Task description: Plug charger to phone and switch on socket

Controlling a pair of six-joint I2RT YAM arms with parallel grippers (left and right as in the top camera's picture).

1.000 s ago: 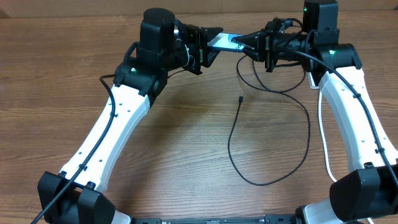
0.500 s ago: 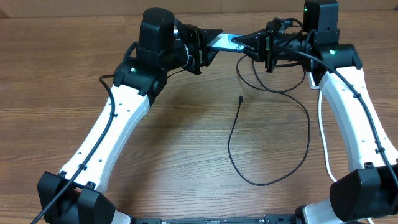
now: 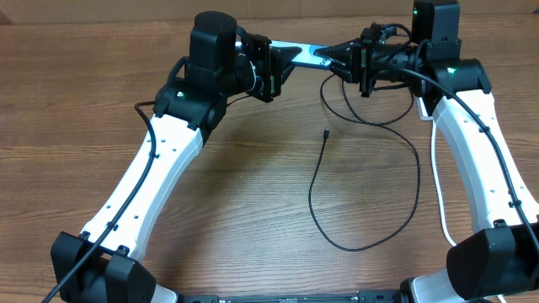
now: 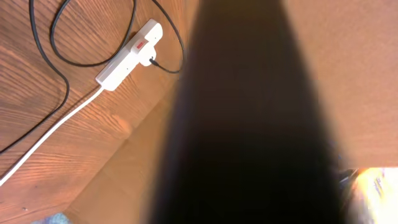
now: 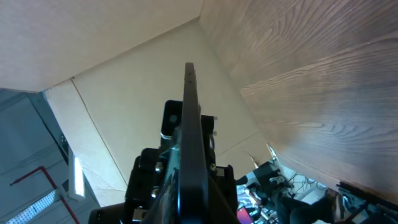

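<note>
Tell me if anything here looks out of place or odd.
The phone is pinched between the left gripper and the right gripper, tilted on edge rather than flat. The charger lies slack, its connector tip on the table, apart from the phone. Nothing looks spilled or damaged.

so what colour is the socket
The socket is white with a red mark; left wrist view.

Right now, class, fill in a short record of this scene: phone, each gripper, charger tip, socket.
phone: held between both grippers
left gripper: shut on one end of phone
right gripper: shut on the other end
charger tip: lying loose on table, not in phone
socket: on table, white plug in it; switch state unclear
</note>
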